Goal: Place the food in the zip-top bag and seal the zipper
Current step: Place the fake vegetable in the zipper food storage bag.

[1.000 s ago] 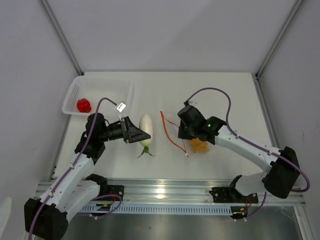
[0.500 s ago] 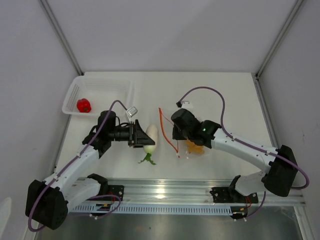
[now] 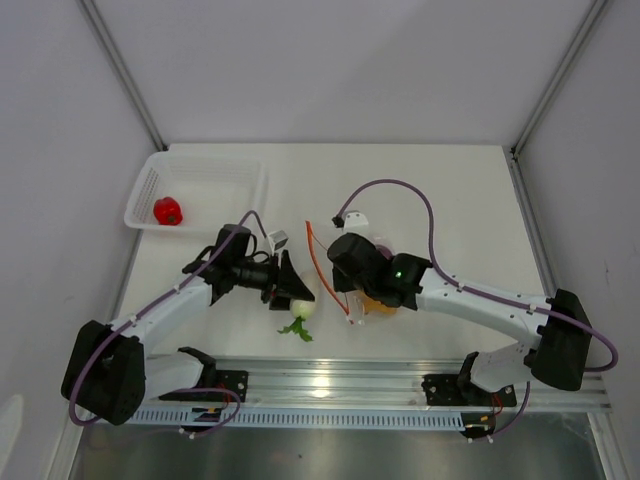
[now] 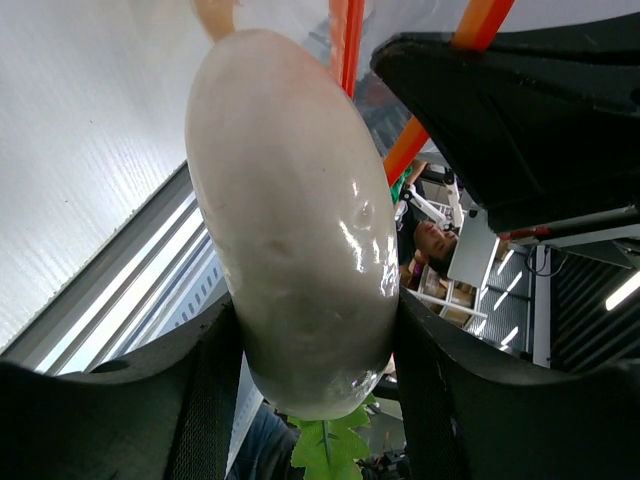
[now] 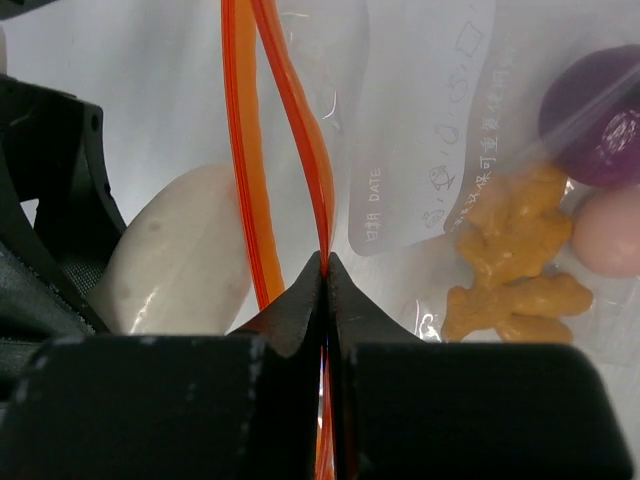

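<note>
So the left gripper (image 3: 292, 287) clasped the white radish (image 4: 295, 230) at the bag's mouth while the right gripper (image 5: 326, 262) was pinched shut on the zipper (image 5: 290, 110), with orange and purple food inside the zip-top bag (image 5: 430, 130), the red piece (image 3: 167, 211) in the basket (image 3: 245, 172), and sealing undone.

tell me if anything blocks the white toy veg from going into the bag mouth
Nothing visible does. The left pincer holds the white oval toy vegetable with green leaves right at the orange-red zipper strip of the clear crinkly plastic bag. The right pincer pinches one side of that strip, and the mouth gapes toward the vegetable.
</note>
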You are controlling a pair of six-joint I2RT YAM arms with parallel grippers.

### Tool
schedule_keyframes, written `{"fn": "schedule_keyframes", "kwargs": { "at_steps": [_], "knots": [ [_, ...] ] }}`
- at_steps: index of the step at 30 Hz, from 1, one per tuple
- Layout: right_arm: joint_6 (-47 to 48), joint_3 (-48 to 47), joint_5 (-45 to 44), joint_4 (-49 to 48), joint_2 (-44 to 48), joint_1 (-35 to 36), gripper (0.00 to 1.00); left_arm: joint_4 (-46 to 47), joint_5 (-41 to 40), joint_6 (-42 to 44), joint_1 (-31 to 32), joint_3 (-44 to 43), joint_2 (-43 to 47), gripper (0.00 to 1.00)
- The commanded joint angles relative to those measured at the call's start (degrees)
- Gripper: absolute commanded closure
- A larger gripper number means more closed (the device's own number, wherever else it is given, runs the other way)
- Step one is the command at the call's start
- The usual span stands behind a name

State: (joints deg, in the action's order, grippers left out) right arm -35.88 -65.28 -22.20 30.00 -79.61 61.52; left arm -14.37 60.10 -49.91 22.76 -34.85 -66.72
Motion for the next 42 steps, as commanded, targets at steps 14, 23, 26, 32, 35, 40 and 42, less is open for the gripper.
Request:
{"fn": "schedule_keyframes", "kwargs": {
  "at_steps": [14, 23, 26, 32, 35, 40, 42],
  "knots": [
    [-0.24, -0.03, -6.54, -0.73, 1.21, 2.12, 1.0, -3.73, -0.59, 1.22, 0.7, -0.66, 7.37, 0.92],
    [0.55, -0.03, -5.49, -1.96, 1.48, 3.52, 1.0, -6.28, -1.38, 2.54, 0.79, -3.21, 7.75, 0.92],
    [0.81, 0.5, -5.23, -3.1, 2.62, 4.22, 1.0, -4.71, -0.42, 1.66, 0.79, -2.68, 5.9, 0.92],
    [1.42, 0.94, -3.82, -3.8, 2.53, 4.84, 1.0, 2.16, 1.96, -3.62, 0.88, -0.82, 5.11, 0.92],
    [1.6, 1.38, -3.64, -4.25, 2.27, 5.37, 1.0, 0.75, 1.87, -2.83, 0.97, -2.23, 5.11, 0.91],
    [1.69, 2.08, -2.42, -5.82, 3.24, 5.72, 1.0, -0.92, 0.64, -2.03, 1.05, -3.29, 4.06, 0.9],
    [1.78, 2.0, -2.41, -5.83, 3.76, 5.9, 1.0, 0.04, 1.07, -3.0, 1.05, -3.03, 2.13, 0.89]
  ]
}}
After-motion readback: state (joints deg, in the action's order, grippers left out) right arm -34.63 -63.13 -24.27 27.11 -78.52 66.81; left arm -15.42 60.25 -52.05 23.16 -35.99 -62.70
